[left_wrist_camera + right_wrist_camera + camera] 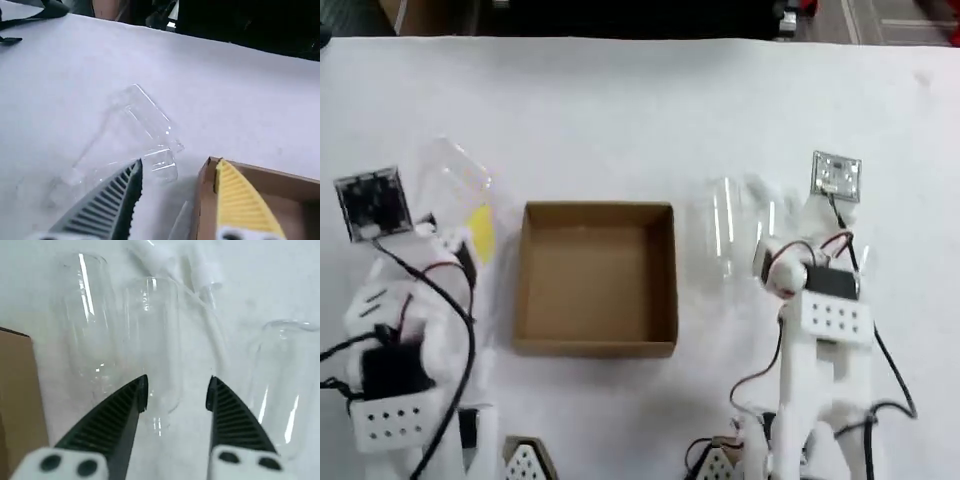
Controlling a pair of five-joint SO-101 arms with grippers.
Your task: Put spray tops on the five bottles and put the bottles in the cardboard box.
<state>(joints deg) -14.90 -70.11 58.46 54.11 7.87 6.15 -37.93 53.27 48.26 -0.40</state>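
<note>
Three clear bottles lie capless on the white table in the right wrist view: one [87,325] near the box, one [152,340] in the middle, one [282,375] to the side. White spray tops [207,272] lie just past them. My right gripper [177,387] hovers open over the middle bottle's end, holding nothing. In the high view these bottles [740,225] lie right of the open cardboard box [595,275]. My left gripper [179,167] is open and empty by the box's corner [260,180], above a clear plastic piece [142,127].
The box [15,390] is empty inside. The clear plastic piece [455,175] lies left of the box, beside the left arm [390,350]. The right arm [815,290] stands right of the box. Bare white table stretches behind everything.
</note>
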